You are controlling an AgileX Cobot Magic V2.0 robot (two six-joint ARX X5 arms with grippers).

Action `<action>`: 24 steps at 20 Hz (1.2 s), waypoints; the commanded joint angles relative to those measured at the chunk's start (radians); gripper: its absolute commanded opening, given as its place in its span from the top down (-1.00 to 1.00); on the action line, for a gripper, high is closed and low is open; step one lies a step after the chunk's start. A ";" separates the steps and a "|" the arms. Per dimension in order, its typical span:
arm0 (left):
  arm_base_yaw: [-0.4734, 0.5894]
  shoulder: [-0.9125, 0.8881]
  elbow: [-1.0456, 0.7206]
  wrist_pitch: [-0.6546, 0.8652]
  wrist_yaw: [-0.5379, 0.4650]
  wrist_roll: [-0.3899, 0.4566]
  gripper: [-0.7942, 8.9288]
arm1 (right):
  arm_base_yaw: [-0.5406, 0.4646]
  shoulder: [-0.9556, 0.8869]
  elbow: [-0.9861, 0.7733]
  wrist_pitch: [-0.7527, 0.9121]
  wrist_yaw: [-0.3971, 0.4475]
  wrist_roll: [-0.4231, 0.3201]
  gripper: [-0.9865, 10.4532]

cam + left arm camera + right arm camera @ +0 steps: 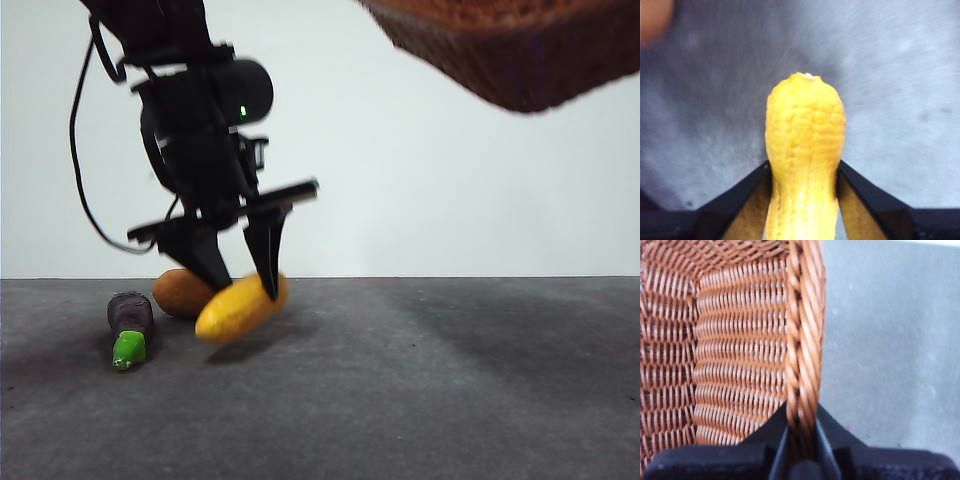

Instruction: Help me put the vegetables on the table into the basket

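My left gripper [238,285] is shut on the yellow bumpy vegetable [241,306], tilted just above the table [400,380]. The left wrist view shows the vegetable [805,145] clamped between both jaws. The brown-orange potato [180,291] lies just behind it, and the purple eggplant [130,325] with its green cap lies to the left. My right gripper [801,440] is shut on the braided rim of the wicker basket [802,330]. The basket [520,50] hangs in the air at the top right of the front view.
A plain white wall stands behind the dark grey table. A black cable [80,170] loops down beside the left arm.
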 commanded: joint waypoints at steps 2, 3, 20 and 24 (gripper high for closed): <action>0.003 -0.126 -0.002 0.000 0.002 0.156 0.85 | -0.002 0.014 -0.080 0.060 0.008 0.048 0.85; 0.003 -0.164 -0.002 -0.003 0.002 0.180 0.85 | -0.002 0.014 -0.117 0.079 0.008 0.068 0.85; -0.257 -0.571 -0.220 0.057 0.085 0.281 0.85 | 0.051 0.016 -0.742 0.576 -0.199 0.397 0.85; -0.393 -0.524 -0.234 0.137 0.074 0.247 0.85 | 0.215 0.071 -0.744 0.688 -0.192 0.495 0.85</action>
